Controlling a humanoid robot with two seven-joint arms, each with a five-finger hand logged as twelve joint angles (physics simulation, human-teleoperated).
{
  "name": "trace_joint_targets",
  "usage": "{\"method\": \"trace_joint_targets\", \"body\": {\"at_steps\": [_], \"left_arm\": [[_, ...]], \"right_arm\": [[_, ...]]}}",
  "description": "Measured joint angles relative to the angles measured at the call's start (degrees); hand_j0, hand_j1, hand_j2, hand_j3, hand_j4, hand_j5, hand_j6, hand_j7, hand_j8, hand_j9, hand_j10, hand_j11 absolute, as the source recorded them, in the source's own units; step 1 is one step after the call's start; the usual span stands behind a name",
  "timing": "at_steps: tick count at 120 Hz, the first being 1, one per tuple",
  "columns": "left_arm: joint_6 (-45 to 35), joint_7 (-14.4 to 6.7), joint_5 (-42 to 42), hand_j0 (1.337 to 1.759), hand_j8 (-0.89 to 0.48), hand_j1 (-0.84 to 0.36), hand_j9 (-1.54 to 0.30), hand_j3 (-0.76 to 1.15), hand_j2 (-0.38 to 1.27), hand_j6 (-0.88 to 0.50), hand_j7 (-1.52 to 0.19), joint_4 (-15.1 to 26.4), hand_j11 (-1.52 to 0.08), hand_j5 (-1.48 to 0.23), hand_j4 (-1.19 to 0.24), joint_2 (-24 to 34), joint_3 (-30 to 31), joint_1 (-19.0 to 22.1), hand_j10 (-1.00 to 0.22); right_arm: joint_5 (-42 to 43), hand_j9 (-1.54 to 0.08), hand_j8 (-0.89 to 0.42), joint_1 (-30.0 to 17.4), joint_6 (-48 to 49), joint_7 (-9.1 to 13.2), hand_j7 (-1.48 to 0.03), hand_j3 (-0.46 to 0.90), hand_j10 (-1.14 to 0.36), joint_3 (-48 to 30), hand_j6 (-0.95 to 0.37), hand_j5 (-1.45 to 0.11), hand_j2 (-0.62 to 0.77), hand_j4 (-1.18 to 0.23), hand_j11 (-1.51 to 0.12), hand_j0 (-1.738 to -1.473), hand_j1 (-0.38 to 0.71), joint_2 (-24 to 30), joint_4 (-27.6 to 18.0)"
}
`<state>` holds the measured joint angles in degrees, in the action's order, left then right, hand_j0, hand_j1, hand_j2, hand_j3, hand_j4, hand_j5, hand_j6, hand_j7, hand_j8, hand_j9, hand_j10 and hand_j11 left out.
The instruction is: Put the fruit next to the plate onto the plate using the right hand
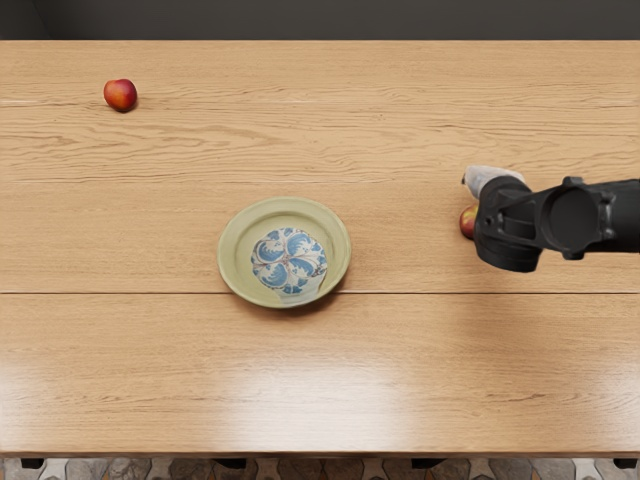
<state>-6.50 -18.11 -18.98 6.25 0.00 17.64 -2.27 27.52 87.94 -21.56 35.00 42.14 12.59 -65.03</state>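
A green-rimmed plate (284, 251) with a blue and white swirl pattern lies near the table's middle. To its right a red and yellow fruit (467, 221) shows only as a sliver, mostly covered by my right hand (487, 184). That hand comes in from the right edge on a black forearm and sits over the fruit. Whether its fingers close on the fruit is hidden by the wrist. A second red fruit (120, 94) lies far off at the table's back left.
The wooden table (320, 380) fills the view, with its front edge near the bottom and its back edge at the top. A seam runs across it just below the plate.
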Motion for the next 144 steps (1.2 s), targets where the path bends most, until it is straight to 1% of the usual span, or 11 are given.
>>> {"method": "trace_joint_targets", "body": {"at_steps": [15,42,63,82,96,109,116,130,144], "left_arm": [[0.0,0.0,0.0,1.658,-0.02,0.33,-0.02,0.0,0.0,-0.02,-0.02,0.0,-0.02,-0.02,-0.02,0.0,0.04,-0.01,-0.02],[0.0,-0.01,0.0,1.658,-0.02,0.33,-0.02,0.0,0.0,-0.02,-0.02,0.0,-0.02,-0.02,-0.02,0.0,-0.06,0.03,-0.02],[0.0,0.0,0.0,1.658,-0.02,0.33,-0.02,0.0,0.0,-0.02,-0.02,-0.01,-0.02,-0.02,-0.02,0.0,-0.18,0.08,-0.02],[0.0,0.0,0.0,1.658,-0.02,0.33,-0.02,0.0,0.0,-0.02,-0.02,-0.01,-0.02,-0.02,-0.02,0.0,-0.22,0.08,-0.02],[0.0,0.01,0.0,1.658,-0.02,0.33,-0.02,0.0,0.0,-0.02,-0.02,-0.01,-0.02,-0.02,-0.02,0.0,-0.24,0.08,-0.02],[0.0,0.0,0.0,1.658,-0.02,0.33,-0.02,0.0,0.0,-0.02,-0.02,-0.01,-0.02,-0.02,-0.02,0.0,-0.24,0.16,-0.02],[0.0,-0.01,0.0,1.658,-0.02,0.33,-0.02,0.0,0.0,-0.02,-0.02,-0.01,-0.02,-0.02,-0.02,0.0,-0.24,0.16,-0.02],[0.0,-0.02,0.01,1.658,-0.02,0.33,-0.02,0.0,0.0,-0.02,-0.02,-0.01,-0.02,-0.02,-0.02,0.0,-0.23,0.16,-0.02],[0.0,0.0,0.01,1.658,-0.02,0.33,-0.02,0.0,0.0,-0.02,-0.02,-0.01,-0.02,-0.02,-0.02,0.0,-0.24,0.51,-0.02]], "right_arm": [[0.05,-0.32,-0.25,-0.81,-0.11,0.0,-0.32,0.0,-0.25,-0.03,-0.25,-0.32,-0.05,-0.25,-0.32,-1.658,-0.05,-0.86,1.77],[0.06,-0.42,-0.33,-1.35,-0.11,0.0,-0.42,0.0,-0.33,-0.09,-0.33,-0.42,-0.06,-0.33,-0.42,-1.658,0.04,-1.77,2.5],[-0.03,-0.46,-0.36,-0.83,-0.01,0.02,-0.46,0.0,-0.36,-0.12,-0.36,-0.46,-0.05,-0.36,-0.46,-1.658,0.07,-2.69,2.56],[-0.09,-0.5,-0.39,-0.89,0.13,0.01,-0.5,0.0,-0.39,-0.12,-0.39,-0.51,-0.07,-0.39,-0.5,-1.658,0.1,-3.42,2.76],[-0.19,-0.61,-0.47,-0.84,0.24,0.02,-0.6,0.0,-0.47,-0.12,-0.47,-0.61,-0.07,-0.46,-0.61,-1.657,0.19,-3.62,2.84],[-0.22,-0.69,-0.42,-0.97,0.33,0.12,-0.68,0.0,-0.52,-0.13,-0.53,-0.69,-0.04,-0.53,-0.69,-1.655,0.22,-4.28,3.16],[-0.23,-0.73,-0.41,-1.02,0.35,0.14,-0.72,0.0,-0.55,-0.15,-0.52,-0.72,-0.02,-0.56,-0.73,-1.653,0.23,-4.65,3.35],[-0.26,-0.82,-0.38,-1.03,0.44,0.11,-0.82,0.0,-0.53,-0.18,-0.5,-0.82,0.04,-0.63,-0.83,-1.651,0.25,-4.98,3.53],[-0.29,-0.92,-0.35,-0.99,0.5,0.1,-0.9,0.0,-0.52,-0.21,-0.49,-0.92,0.06,-0.69,-0.93,-1.648,0.24,-5.12,3.57]]}}
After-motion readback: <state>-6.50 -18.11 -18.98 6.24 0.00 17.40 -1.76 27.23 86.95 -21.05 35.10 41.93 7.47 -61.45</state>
